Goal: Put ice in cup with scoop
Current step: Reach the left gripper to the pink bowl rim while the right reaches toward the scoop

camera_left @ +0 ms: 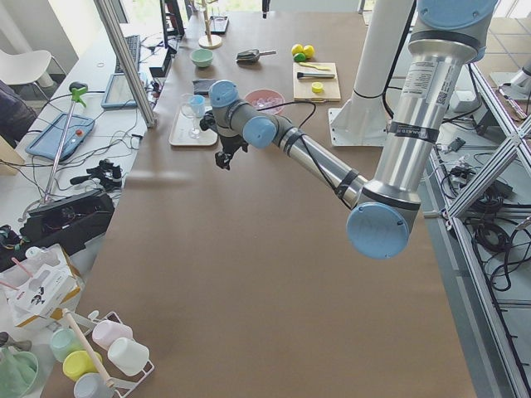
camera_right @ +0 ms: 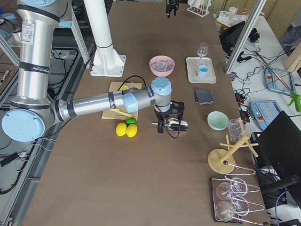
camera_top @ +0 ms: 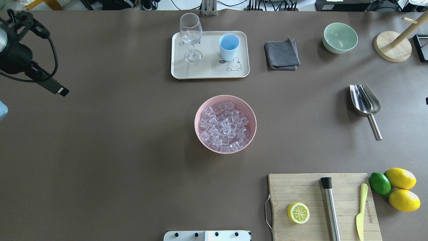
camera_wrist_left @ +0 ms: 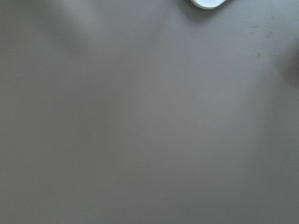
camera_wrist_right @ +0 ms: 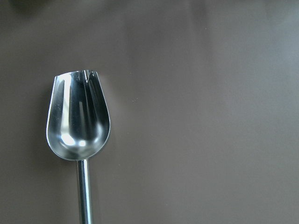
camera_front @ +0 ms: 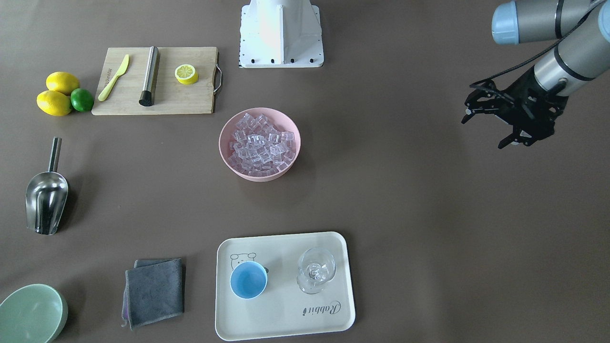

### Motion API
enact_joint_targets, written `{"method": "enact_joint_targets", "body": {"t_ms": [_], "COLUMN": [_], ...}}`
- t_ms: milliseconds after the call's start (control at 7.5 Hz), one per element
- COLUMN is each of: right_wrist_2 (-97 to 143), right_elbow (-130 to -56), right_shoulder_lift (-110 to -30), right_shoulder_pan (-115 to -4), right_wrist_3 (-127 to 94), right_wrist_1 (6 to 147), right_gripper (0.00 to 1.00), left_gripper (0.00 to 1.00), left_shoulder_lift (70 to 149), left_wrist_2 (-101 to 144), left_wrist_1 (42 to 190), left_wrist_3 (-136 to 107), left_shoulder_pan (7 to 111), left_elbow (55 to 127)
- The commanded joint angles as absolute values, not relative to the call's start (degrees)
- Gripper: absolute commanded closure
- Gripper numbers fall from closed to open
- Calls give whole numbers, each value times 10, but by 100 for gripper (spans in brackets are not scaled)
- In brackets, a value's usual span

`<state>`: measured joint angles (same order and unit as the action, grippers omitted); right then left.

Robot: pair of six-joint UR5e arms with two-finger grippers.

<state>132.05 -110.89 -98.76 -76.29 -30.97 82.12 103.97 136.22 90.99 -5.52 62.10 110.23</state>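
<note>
Scoop [camera_front: 46, 200] near right table edge looks stiff, slick, light steel, so take the handle [camera_front: 55, 153]; left claw [camera_front: 491, 129] spread, right claw [camera_right: 169, 125] spread too.

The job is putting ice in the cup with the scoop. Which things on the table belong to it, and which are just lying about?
Job: ice, pink bowl, cup, scoop.
Lying about: tray, glass, cloth, green bowl, board, half lemon, rod, knife, lemons, lime, wooden stand.
</note>
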Motion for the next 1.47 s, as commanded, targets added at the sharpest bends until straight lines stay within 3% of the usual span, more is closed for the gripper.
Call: {"method": "enact_joint_targets", "body": {"t_ms": [0, 267, 533, 933, 1333], "right_wrist_2": [1254, 1197, 1133, 1104, 1086], "right_elbow": [-1108, -1102, -1053, -1014, -1012], "right_shoulder_lift": [-991, -991, -993, -989, -991], "right_shoulder_pan": [-654, -589, -522, -492, -462], "right_wrist_3": [-503, -567, -602, -611, -627], "right_wrist_1": [703, 661, 567, 525, 522], "right_gripper": [0, 0, 1, 5, 16], "left_gripper": [1, 1, 1, 1, 1], "left_shoulder_lift": [1071, 1071, 1098, 1120, 1155], "left_wrist_2": [1346, 1250, 1122, 1123, 1162], "left_wrist_1": [934, 1050, 1074, 1203, 1231], "left_wrist_3": [8, 31, 43, 156, 96], "left_shoulder_pan": [535, 458, 361, 358, 351], "left_elbow": [1127, 1109, 1077, 1003, 955]}}
